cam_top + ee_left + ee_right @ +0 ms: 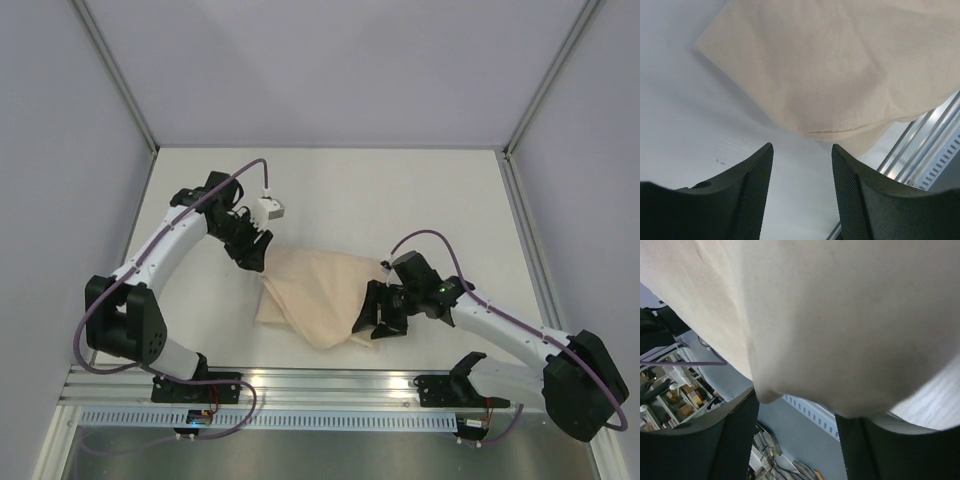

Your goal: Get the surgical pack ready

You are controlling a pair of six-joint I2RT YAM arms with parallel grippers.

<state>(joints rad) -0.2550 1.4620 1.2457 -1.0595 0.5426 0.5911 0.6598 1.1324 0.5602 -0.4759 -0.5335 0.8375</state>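
Note:
The surgical pack shows as a tan wrap sheet (320,292) folded into a lumpy bundle on the white table, near the front middle; whatever is inside is hidden. My left gripper (253,256) sits at the bundle's far-left corner. In the left wrist view the left gripper (802,148) is open with only bare table between its fingers, and the wrap's hemmed edge (840,70) lies just beyond the tips. My right gripper (372,323) is at the bundle's near-right edge. Seen from the right wrist, the right gripper (796,407) is open and the wrap (840,315) bulges over its fingertips, none of it between them.
An aluminium rail (330,385) runs along the table's near edge, close under the bundle and the right gripper, and also shows in the left wrist view (927,132). Grey enclosure walls (60,150) close in the left, right and far sides.

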